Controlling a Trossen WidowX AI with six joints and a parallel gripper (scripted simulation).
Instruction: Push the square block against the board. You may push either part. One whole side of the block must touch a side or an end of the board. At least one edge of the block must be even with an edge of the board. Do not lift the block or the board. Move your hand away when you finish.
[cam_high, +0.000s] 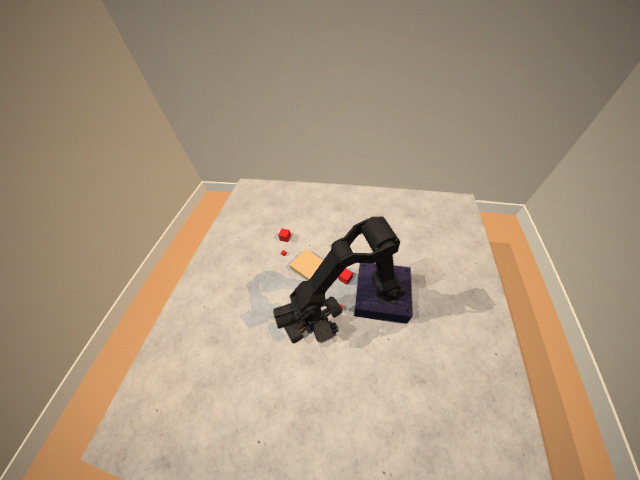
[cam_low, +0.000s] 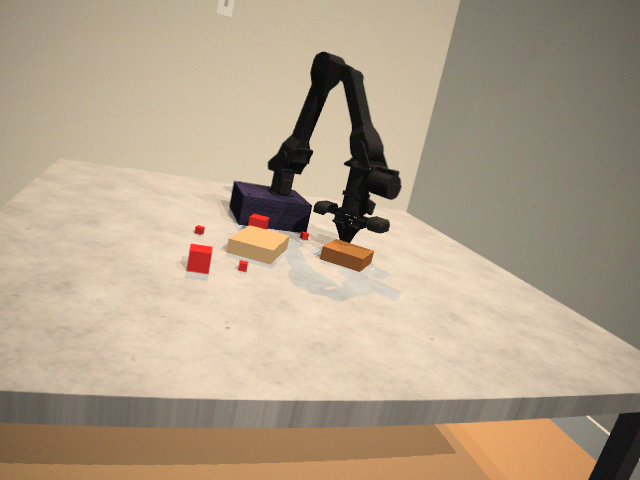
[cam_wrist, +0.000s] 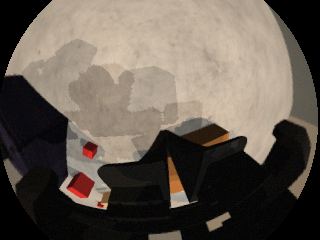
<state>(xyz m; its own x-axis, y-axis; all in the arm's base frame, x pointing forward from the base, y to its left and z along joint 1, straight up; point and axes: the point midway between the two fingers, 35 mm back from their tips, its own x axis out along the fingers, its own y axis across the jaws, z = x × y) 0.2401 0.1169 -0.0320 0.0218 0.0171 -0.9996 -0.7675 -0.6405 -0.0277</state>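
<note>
The orange-brown block (cam_low: 345, 250) (cam_wrist: 207, 135) lies flat on the table; the arm hides nearly all of it in the top view. The larger light tan board (cam_high: 307, 264) (cam_low: 257, 239) lies flat, turned at an angle, with a clear gap between it and the block. In the wrist view only a sliver of the board (cam_wrist: 106, 198) shows. My gripper (cam_low: 346, 240) (cam_wrist: 163, 134) is shut and empty, pointing down. Its tips are low at the block's back edge in the exterior view; whether they touch it I cannot tell.
A red cube (cam_high: 345, 275) (cam_low: 258, 221) (cam_wrist: 81, 185) sits between the board and the dark purple base (cam_high: 383, 311) (cam_low: 271, 207). A small red cube (cam_low: 305, 235) (cam_wrist: 90, 150) lies near the base's corner. Another large cube (cam_high: 284, 235) (cam_low: 199, 258) and small cubes (cam_high: 283, 252) (cam_low: 199, 229) lie around the board.
</note>
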